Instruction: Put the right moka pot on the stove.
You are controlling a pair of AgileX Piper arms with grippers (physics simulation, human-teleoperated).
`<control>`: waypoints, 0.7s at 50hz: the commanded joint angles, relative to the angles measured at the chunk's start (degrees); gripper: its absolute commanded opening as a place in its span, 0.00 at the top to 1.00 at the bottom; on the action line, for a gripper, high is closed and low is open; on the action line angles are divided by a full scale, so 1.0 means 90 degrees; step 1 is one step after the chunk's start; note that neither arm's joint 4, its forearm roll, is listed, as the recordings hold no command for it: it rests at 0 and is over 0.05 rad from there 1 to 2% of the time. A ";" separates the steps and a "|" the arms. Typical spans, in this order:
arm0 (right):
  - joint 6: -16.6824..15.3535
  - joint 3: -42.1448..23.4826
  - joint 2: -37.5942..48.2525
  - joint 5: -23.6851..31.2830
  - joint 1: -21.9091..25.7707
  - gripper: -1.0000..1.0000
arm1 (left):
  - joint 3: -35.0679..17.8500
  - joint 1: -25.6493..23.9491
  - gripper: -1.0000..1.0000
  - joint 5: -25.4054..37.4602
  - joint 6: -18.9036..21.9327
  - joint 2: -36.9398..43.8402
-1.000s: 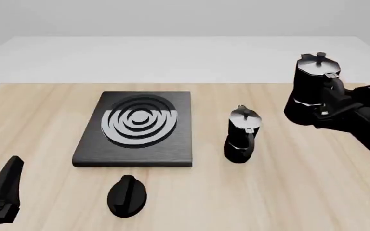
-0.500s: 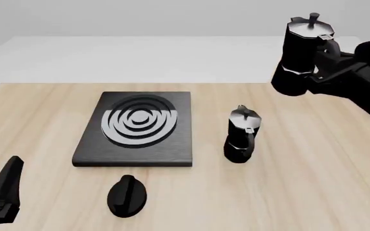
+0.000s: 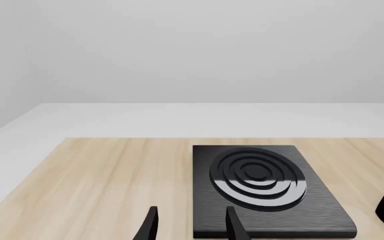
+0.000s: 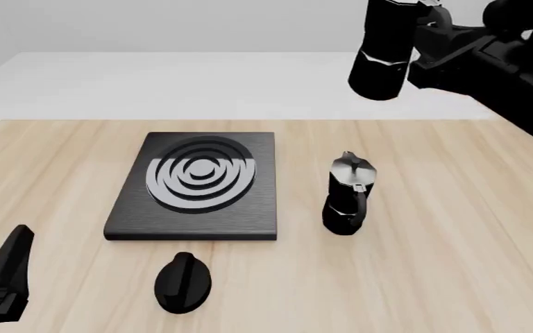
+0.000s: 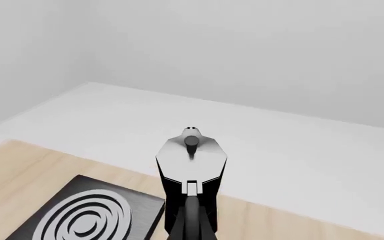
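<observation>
The right jaws (image 4: 430,52) are pinching the pot (image 4: 388,48) by its handle, high above the bench's far right part. Rigid and top-heavy, it is staying steady. The stove (image 4: 197,186) is lying left-centre. The left jaws (image 3: 188,225) are spread, idle.

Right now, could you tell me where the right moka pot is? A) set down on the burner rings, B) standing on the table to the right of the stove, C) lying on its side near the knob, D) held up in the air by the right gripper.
D: the right moka pot hangs well above the table in the right gripper, off to the right of the stove, whose rings are bare.
</observation>
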 commanded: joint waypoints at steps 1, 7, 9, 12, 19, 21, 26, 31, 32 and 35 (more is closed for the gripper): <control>0.0157 -0.0648 0.0324 -0.0074 0.0433 1.00 | 0.0000 0.0000 0.00 0.0000 0.0000 0.0000; 0.0168 -0.0715 0.0515 -0.0181 0.0665 1.00 | 0.0000 0.0000 0.00 0.0000 0.0000 0.0000; 0.0203 -0.0739 0.0560 -0.0214 0.0715 1.00 | 0.0000 0.0000 0.00 0.0000 0.0000 0.0000; 0.0183 -0.0819 0.0678 -0.0241 0.0842 1.00 | 0.0000 0.0000 0.00 0.0000 0.0000 0.0000; 0.0163 -0.0970 0.0922 -0.0309 0.1078 1.00 | 0.0000 0.0000 0.00 0.0000 0.0000 0.0000; 0.0150 -0.1010 0.0998 -0.0334 0.1164 1.00 | 0.0000 0.0000 0.00 0.0000 0.0000 0.0000; 0.0132 -0.1131 0.1193 -0.0355 0.1415 1.00 | 0.0000 0.0000 0.00 0.0000 0.0000 0.0000; 0.0121 -0.1191 0.1320 -0.0372 0.1508 1.00 | 0.0000 0.0000 0.00 0.0000 0.0000 0.0000; 0.0126 -0.1204 0.1379 -0.0400 0.1535 1.00 | 0.0000 0.0000 0.00 0.0000 0.0000 0.0000; 0.0111 -0.1266 0.1476 -0.0396 0.1623 1.00 | 0.0000 0.0000 0.00 0.0000 0.0000 0.0000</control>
